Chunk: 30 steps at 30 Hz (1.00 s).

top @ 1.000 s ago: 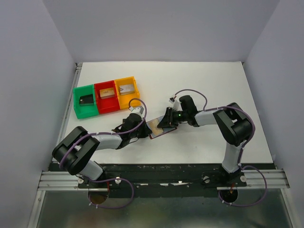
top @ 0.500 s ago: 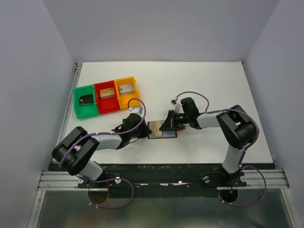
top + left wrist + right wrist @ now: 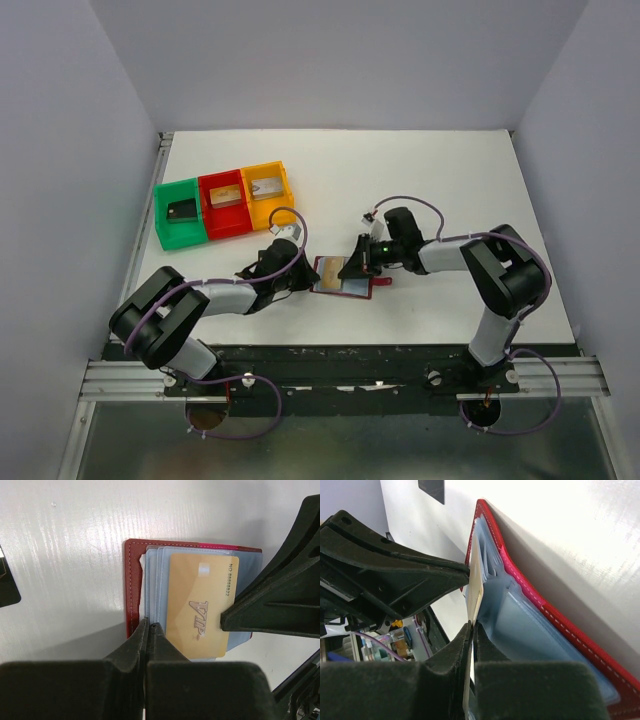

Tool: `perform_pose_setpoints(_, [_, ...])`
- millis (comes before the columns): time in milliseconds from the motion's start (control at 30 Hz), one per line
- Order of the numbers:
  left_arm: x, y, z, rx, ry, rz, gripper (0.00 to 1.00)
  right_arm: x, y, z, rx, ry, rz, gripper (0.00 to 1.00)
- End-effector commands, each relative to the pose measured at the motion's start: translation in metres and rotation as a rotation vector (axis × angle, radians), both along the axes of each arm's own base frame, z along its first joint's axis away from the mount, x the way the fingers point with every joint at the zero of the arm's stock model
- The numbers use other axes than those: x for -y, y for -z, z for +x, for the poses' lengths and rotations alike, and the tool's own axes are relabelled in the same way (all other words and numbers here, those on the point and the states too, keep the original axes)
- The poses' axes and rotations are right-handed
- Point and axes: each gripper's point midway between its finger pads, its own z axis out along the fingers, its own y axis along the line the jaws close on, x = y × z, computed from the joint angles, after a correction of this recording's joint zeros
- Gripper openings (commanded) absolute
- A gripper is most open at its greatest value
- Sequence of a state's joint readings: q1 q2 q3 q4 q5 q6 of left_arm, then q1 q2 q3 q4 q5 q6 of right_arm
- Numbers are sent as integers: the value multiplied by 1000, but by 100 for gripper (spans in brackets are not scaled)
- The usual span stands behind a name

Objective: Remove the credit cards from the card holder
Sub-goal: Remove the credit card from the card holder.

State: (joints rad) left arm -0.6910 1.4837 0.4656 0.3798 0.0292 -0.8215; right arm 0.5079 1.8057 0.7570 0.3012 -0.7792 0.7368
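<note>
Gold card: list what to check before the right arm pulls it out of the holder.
1. Right pincer closed on the edge of the gold card: ok.
2. Left pincer shut, tips at the edge of the card holder: ok.
3. Left pincer truly pinching the card holder, not just pressing on it: cannot tell.
4. Card holder open, lying on the table: ok.
5. Gold card free of its blue pocket: cannot tell.
</note>
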Motion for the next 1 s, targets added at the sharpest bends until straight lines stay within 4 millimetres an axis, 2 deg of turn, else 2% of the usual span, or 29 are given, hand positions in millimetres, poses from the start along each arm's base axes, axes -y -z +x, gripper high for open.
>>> perform_pose_setpoints(0, [-16,23,-10,-57,-29,92,0,3,-14,-6,-6,-24,53,12])
perform_pose_setpoints(500, [-18,23,-10,-58,-39,89,0,6,-14,-3,-17,-4,84,14])
perform_pose_setpoints(567, [-16,23,-10,-59,-28,84,0,4,-18,-3,-22,-8,106,18])
perform_pose_setpoints(733, [5,14,-10,-39,58,14,0,-1,-21,0,-34,-7,141,35])
perform_pose_setpoints(967, [17,11,-9,-35,102,-15,0,-4,-15,6,-59,1,137,39])
